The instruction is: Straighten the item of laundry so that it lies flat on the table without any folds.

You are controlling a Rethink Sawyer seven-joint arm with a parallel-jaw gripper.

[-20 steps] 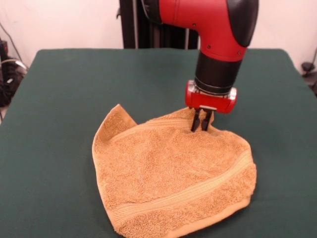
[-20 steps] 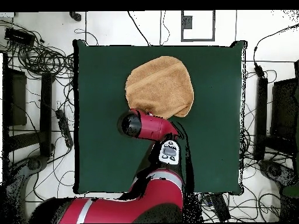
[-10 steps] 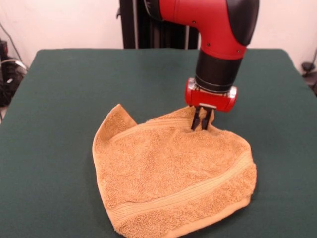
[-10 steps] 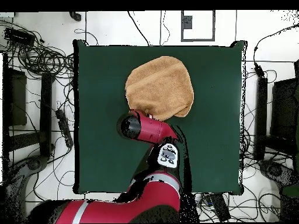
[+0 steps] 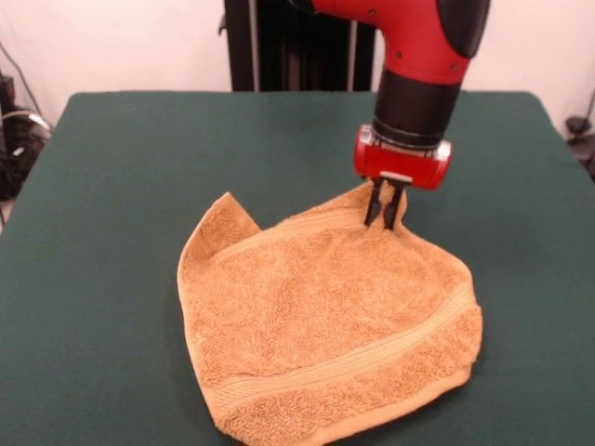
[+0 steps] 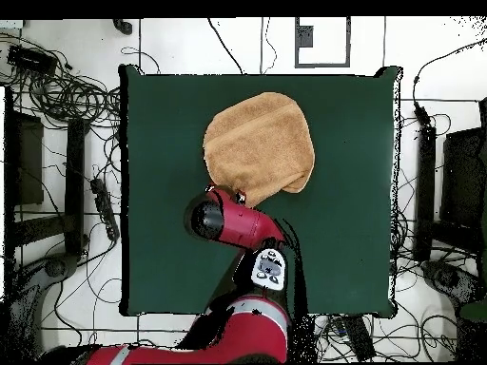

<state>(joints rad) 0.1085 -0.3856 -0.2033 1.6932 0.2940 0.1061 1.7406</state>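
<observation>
Front view shows one towel (image 5: 330,325) and my single tool (image 5: 385,206), clenched on the towel's far corner, which is pinched up into a small peak. On the camera's side of my tool the terry cloth spreads out, rumpled and roughly rounded, with one woven band running slantwise across its near part. Another corner curls upward, off to the picture's left of my tool. Beyond and around lies one dark green tabletop (image 5: 139,167).

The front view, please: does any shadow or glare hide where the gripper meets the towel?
Front view: even light, no glare; the gripper shows sharply, pinching the towel at its far edge, with only soft shadow on the table. Overhead view: the arm itself covers that spot.
</observation>
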